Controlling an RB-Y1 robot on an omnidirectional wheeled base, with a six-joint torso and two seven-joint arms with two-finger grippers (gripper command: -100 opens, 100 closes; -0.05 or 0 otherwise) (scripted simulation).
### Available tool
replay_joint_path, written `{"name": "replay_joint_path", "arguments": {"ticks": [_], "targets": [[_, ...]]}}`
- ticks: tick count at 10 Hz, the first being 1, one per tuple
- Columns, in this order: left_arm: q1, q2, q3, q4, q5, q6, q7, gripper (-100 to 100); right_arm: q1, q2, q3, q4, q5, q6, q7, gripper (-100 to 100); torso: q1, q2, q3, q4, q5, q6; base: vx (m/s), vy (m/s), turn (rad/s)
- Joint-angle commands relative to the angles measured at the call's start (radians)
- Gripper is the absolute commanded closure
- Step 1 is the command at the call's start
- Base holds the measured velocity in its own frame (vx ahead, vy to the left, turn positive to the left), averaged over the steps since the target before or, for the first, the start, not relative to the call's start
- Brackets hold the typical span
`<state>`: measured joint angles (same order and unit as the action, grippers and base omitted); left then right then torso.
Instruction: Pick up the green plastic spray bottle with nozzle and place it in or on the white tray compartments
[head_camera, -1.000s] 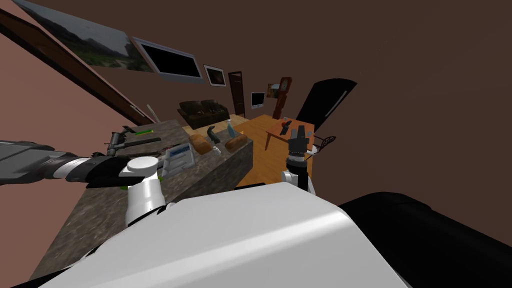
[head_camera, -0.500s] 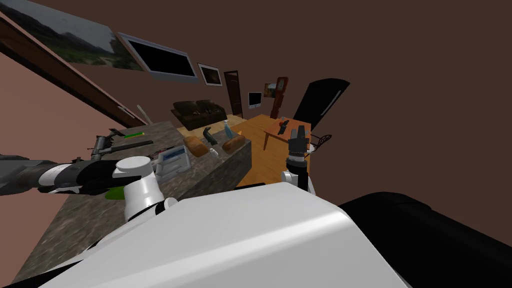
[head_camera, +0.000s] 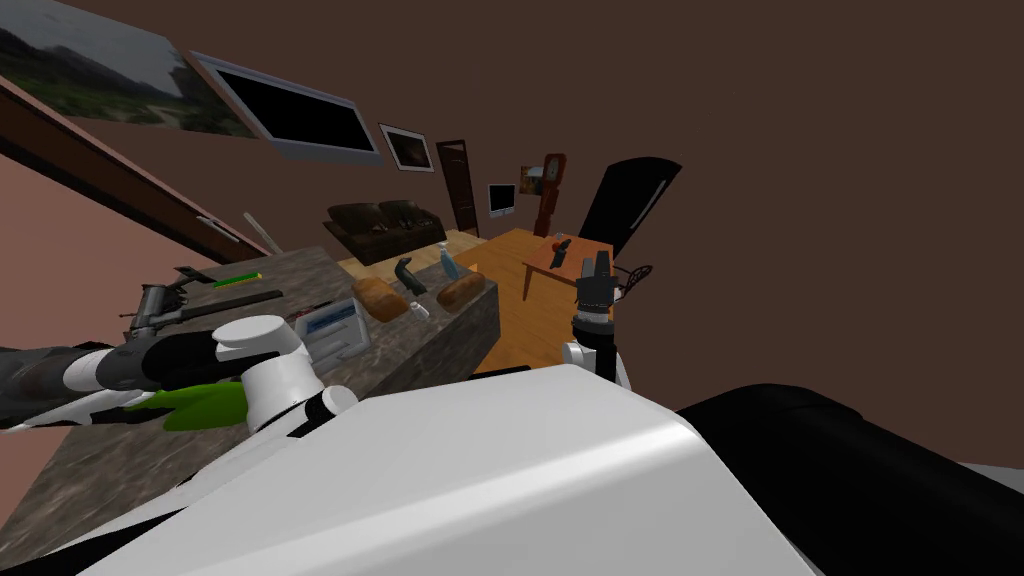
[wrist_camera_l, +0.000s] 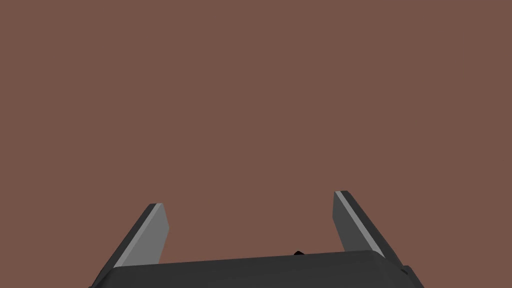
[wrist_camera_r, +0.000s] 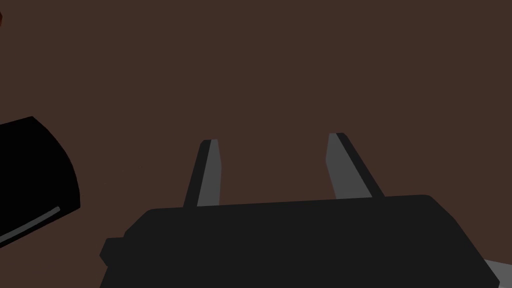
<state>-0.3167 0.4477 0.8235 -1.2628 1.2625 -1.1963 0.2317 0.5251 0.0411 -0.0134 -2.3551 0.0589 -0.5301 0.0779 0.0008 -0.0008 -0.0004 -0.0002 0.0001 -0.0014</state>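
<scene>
Left claw (wrist_camera_l: 248, 198) and right claw (wrist_camera_r: 272, 136) both spread, empty; green spray bottle (head_camera: 200, 405) lies lower left on the table (head_camera: 105, 472).

L arm (head_camera: 150, 362), left of frame: white tube link w/ round white cap, black section, white band, grey forearm. R arm (head_camera: 592, 320), centre: white link, dark wrist. L gripper (wrist_camera_l: 249, 199) & R gripper (wrist_camera_r: 272, 137): dark box, 2 thin grey blades each.

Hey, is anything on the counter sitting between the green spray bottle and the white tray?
Nothing visible on the counter does. Between the green bottle and the white tray only my left arm shows, hiding part of that stretch. Its claw is open and empty.
</scene>
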Motion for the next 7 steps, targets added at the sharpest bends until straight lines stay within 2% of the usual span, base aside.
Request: {"name": "replay_joint_path", "arguments": {"ticks": [1, 2, 3, 4, 6, 7], "targets": [[-0.015, 0.005, 0.025, 0.041, 0.02, -0.019, -0.009, -100, 0.0, 0.0, 0.0, 0.0, 0.0, 0.0, 0.0, 0, 0.0, 0.0, 0.0, 0.0, 0.0, 0.0, 0.033, 0.002, -0.105], [-0.045, 0.013, 0.069, 0.066, 0.056, -0.054, -0.023, -100, 0.0, 0.0, 0.0, 0.0, 0.0, 0.0, 0.0, 0, 0.0, 0.0, 0.0, 0.0, 0.0, -0.001, 0.035, 0.007, -0.121], [-0.045, 0.013, 0.073, 0.096, 0.056, -0.054, -0.023, -100, 0.0, 0.0, 0.0, 0.0, 0.0, 0.0, 0.0, 0, 0.0, 0.0, 0.0, 0.0, 0.0, 0.0, 0.031, 0.008, -0.08], [-0.073, 0.019, 0.114, 0.13, 0.089, -0.088, -0.038, -100, 0.0, 0.0, 0.0, 0.0, 0.0, 0.0, 0.0, 0, 0.0, 0.0, 0.0, 0.0, 0.0, -0.001, 0.037, 0.004, -0.142], [-0.073, 0.019, 0.119, 0.152, 0.089, -0.088, -0.038, -100, 0.0, 0.0, 0.0, 0.0, 0.0, 0.0, 0.0, 0, 0.0, 0.0, 0.0, 0.0, 0.0, -0.001, 0.024, 0.007, -0.024], [-0.099, 0.026, 0.163, 0.191, 0.12, -0.12, -0.053, -100, 0.0, 0.0, 0.0, 0.0, 0.0, 0.0, 0.0, 0, 0.0, 0.001, 0.0, 0.0, 0.0, -0.001, 0.023, -0.001, -0.111]]}}
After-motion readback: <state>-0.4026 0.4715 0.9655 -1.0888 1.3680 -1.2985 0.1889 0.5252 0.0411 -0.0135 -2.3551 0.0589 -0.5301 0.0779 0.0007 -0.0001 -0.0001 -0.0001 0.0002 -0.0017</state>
